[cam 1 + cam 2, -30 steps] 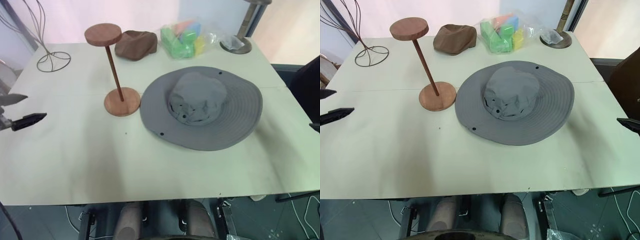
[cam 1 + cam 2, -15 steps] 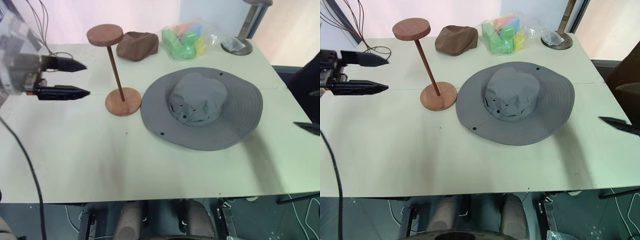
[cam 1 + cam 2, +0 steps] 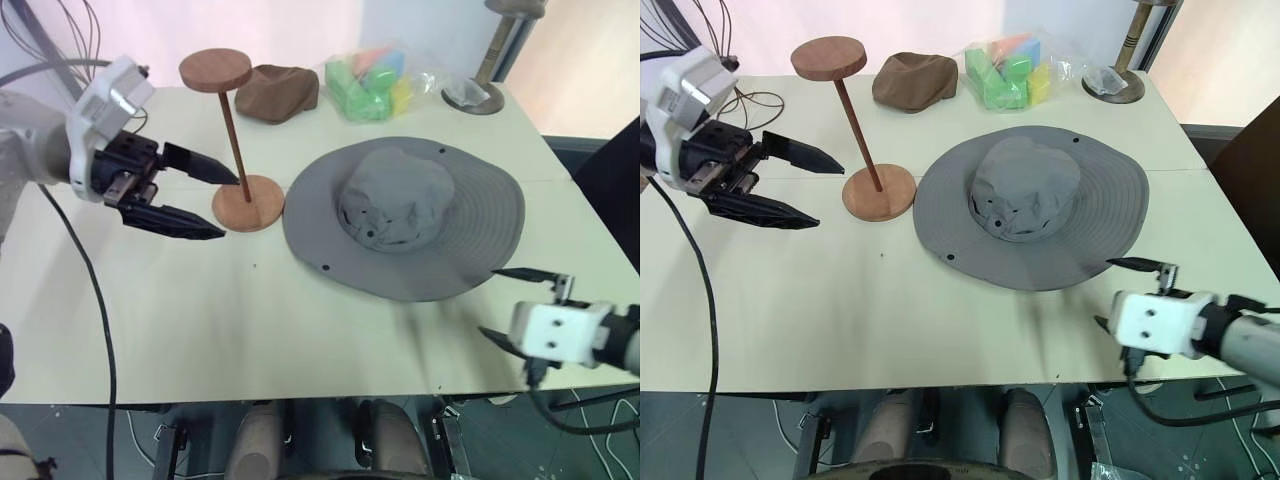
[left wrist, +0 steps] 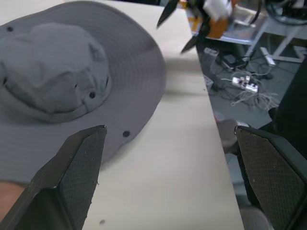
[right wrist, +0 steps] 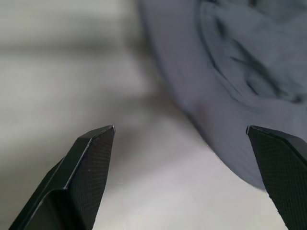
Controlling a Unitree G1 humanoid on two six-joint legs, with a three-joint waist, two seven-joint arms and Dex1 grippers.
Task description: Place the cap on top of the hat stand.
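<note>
You have nothing done yet; the cap lies flat on the table, just beside the hat stand, whose disc top is bare; lifting and placing remain; your left gripper and right gripper both stand spread wide, holding nothing, flanking the cap.

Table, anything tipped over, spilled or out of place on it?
Nothing stands out. The grey wide-brimmed fabric sun hat lies flat, crown up, on the pale table, and the reddish-brown wooden hat stand stands upright beside it.

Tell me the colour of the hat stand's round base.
Reddish-brown wood, matching the pole and disc top of the hat stand; clearest in the left eye view.
</note>
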